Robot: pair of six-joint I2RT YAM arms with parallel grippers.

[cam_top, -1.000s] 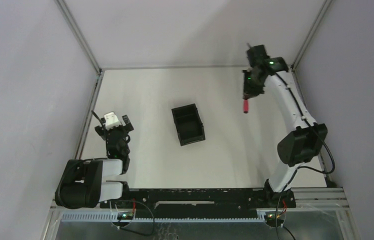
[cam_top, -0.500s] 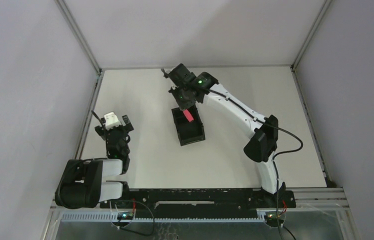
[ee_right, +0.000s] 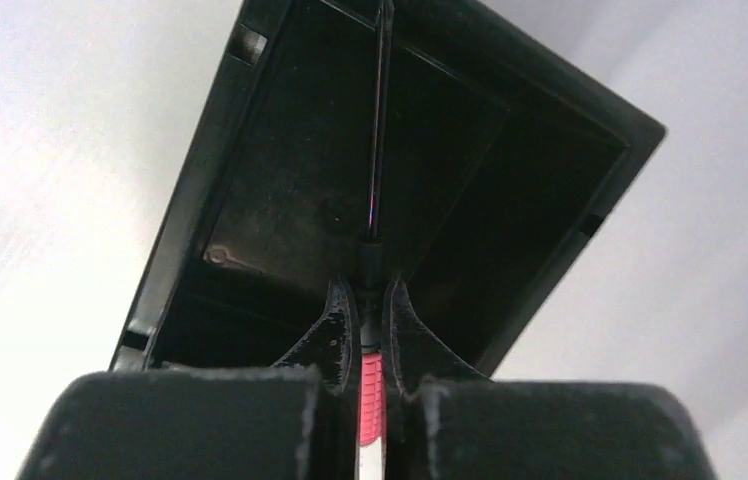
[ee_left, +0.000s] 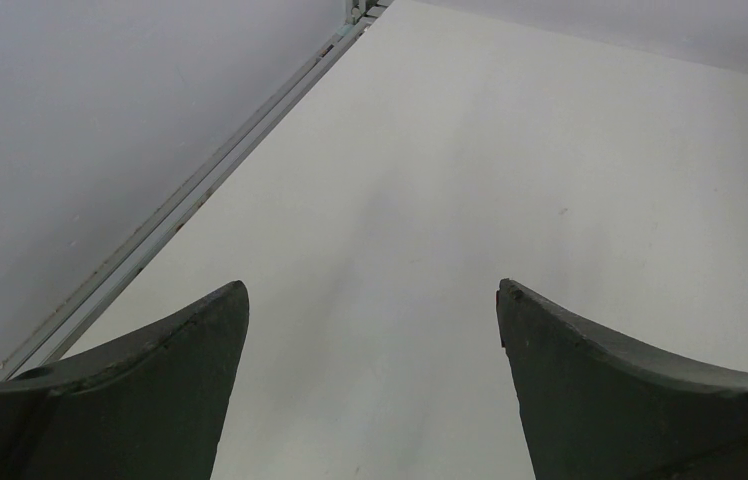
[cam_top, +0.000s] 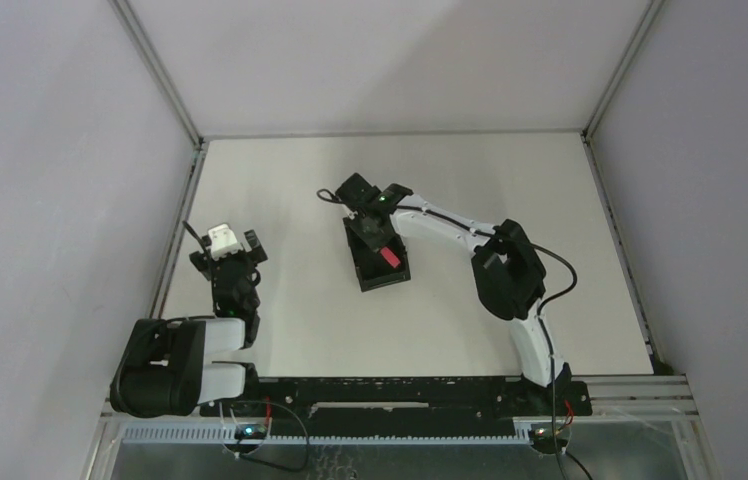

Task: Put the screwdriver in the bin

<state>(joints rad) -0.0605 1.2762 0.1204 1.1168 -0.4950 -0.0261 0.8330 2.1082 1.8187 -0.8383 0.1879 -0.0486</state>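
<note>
Two hands noted. Right hand (ee_right: 362, 300) pinches the screwdriver (ee_right: 374, 225) by its red handle, shaft reaching forward of the hand into the black bin (ee_right: 200, 170) just below, presumably so release drops it inside. Left hand (ee_left: 370, 300) gapes empty over the bench (ee_left: 550, 150), well away.

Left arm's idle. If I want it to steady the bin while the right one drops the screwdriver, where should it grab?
Probably the left long wall of the bin, toward its near corner, from above, one finger inside and one outside: the thin upright wall suits the open left gripper, and that corner is away from the right gripper holding the screwdriver.
</note>
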